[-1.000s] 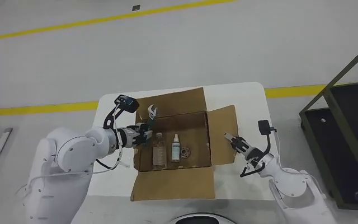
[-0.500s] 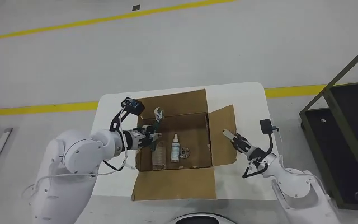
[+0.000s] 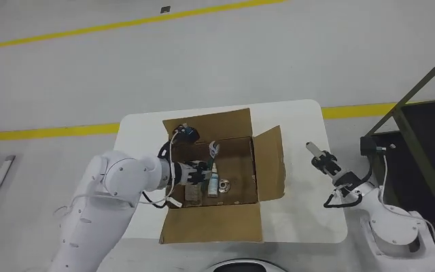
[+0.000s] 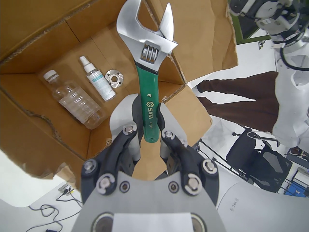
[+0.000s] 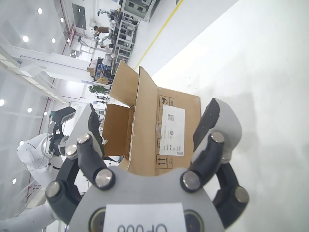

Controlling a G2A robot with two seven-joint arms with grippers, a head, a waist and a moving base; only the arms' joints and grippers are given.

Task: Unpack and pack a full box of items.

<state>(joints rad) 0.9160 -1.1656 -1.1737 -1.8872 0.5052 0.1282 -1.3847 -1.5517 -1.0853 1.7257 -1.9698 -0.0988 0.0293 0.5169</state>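
Grips green-handled steel adjustable wrench by handle end in left gripper, fingers pinched tight, open jaw end pointing away from wrist, over open brown cardboard box. On box floor beneath: clear plastic bottle with white cap, small white spray bottle just beside, round metal flange next along, all lying flat, apart from wrench. Holds right gripper wide open, empty, over white table outside box's labelled side wall. Box contents from left wrist; label from right wrist.
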